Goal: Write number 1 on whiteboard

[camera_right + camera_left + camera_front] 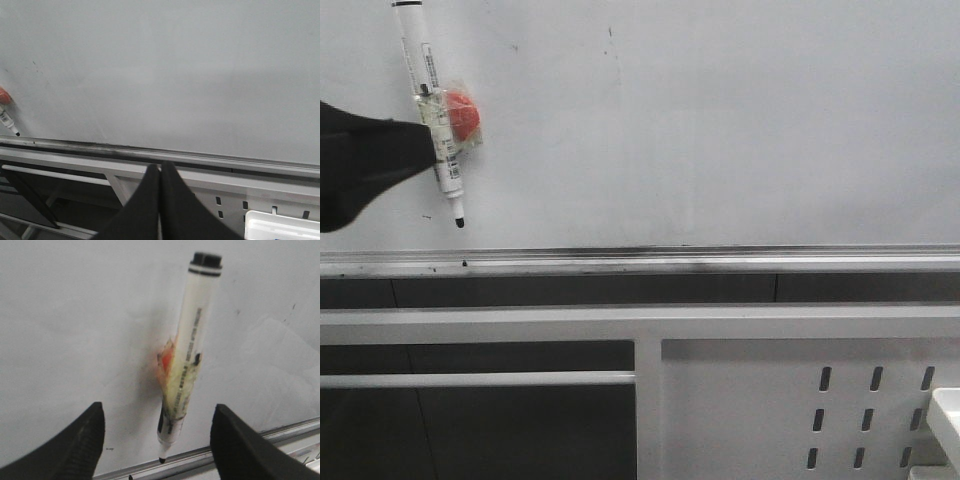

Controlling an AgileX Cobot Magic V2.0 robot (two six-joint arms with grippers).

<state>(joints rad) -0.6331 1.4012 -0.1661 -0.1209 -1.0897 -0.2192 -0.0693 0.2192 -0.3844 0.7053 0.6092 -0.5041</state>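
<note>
The whiteboard [720, 120] is glossy white with a silver rail [670, 262] along its near edge. I see no black number 1 stroke on it, only small faint specks. A white marker pen [435, 110] rests on the board, tip toward the rail, with a red lump [463, 113] taped to it. My left gripper [415, 150] reaches it from the left. In the left wrist view my left gripper [158, 407] is open, its fingers either side of the pen [192, 340] and apart from it. My right gripper [161, 165] is shut and empty, near the rail.
A white perforated metal frame [800, 400] runs in front of the board, with dark gaps beside it. A white tray [945, 420] sits at the front right and also shows in the right wrist view [282, 225].
</note>
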